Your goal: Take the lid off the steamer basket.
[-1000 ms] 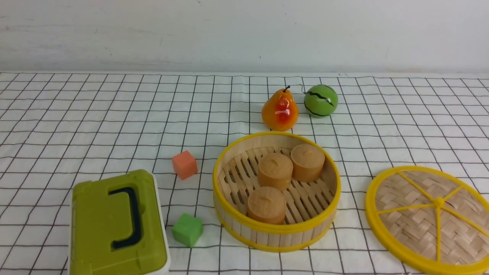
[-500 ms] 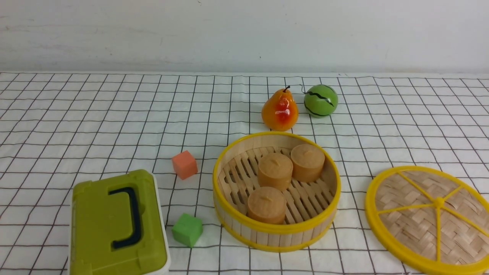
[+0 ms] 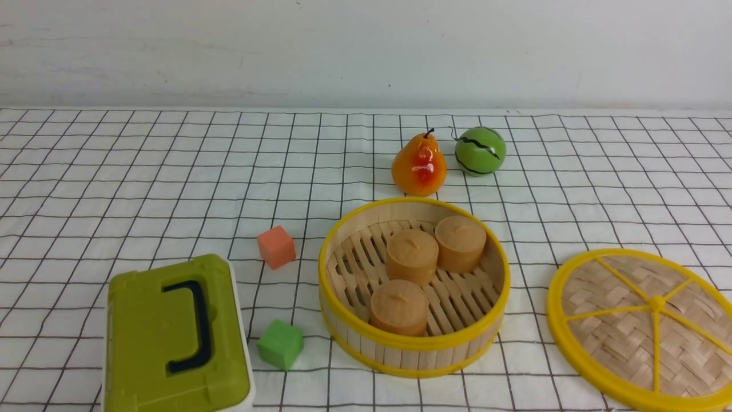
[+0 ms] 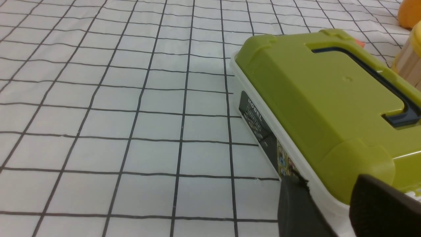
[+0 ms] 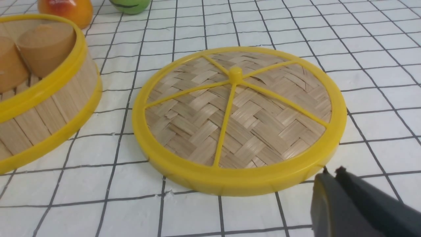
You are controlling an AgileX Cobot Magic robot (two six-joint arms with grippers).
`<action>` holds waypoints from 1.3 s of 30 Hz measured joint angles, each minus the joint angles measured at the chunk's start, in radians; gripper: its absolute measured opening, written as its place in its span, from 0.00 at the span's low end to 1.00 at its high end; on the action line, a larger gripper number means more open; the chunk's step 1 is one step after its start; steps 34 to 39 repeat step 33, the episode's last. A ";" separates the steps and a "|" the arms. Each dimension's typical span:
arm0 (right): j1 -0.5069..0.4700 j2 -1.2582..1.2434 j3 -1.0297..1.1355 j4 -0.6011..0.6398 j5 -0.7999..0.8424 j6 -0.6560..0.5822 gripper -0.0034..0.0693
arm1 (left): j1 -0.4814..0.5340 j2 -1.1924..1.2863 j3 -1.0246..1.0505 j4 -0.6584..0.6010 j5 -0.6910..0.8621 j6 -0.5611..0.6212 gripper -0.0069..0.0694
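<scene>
- The right tool (image 5: 332,172) shows two dark fingertips all but closed on each other, with nothing between them. It hangs just off the near rim of the lid (image 5: 236,115) and does not touch it.
- The left tool (image 4: 329,184) has its two fingers set apart with a clear gap and nothing gripped. It sits close by the near corner of the olive-green box (image 4: 322,98).
- The one lid (image 3: 646,332) lies flat, knob up, on the counter (image 3: 114,171) toward the near right corner. It is fully off the steamer basket, and a strip of cloth separates the two.
- The one steamer basket (image 3: 412,343) stands open toward the near edge, a little right of the middle.
- Three tan round cakes (image 3: 412,254) sit on its slatted floor. Two are side by side at the back and one is at the front.
- One pear (image 3: 419,166) and one green striped ball (image 3: 480,150) stand just beside each other past the basket's far rim, toward the far edge.
- There are two cubes. An orange cube (image 3: 276,246) and a green cube (image 3: 280,344) are both left of the basket, the green one nearer the near edge.
- The one box (image 3: 171,337) sits at the near edge on the left, just beside the green cube.
- The far left of the counter is bare checked cloth out to the far edge. The cloth between the lid and the far right corner is also bare.
</scene>
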 joint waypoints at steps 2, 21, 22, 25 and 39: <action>0.000 0.000 0.000 0.000 0.000 0.000 0.08 | 0.000 0.000 0.000 0.000 0.000 0.000 0.40; 0.000 0.000 0.000 0.000 0.000 0.000 0.11 | 0.000 0.000 0.000 0.000 0.000 0.000 0.40; 0.000 0.000 0.000 0.000 0.000 0.000 0.11 | 0.000 0.000 0.000 0.000 0.000 0.000 0.40; 0.000 0.000 0.000 -0.001 0.000 0.000 0.12 | 0.000 0.000 0.000 0.000 0.000 0.000 0.40; 0.000 0.000 0.000 0.000 0.000 0.000 0.13 | 0.000 0.000 0.000 0.000 0.000 0.000 0.40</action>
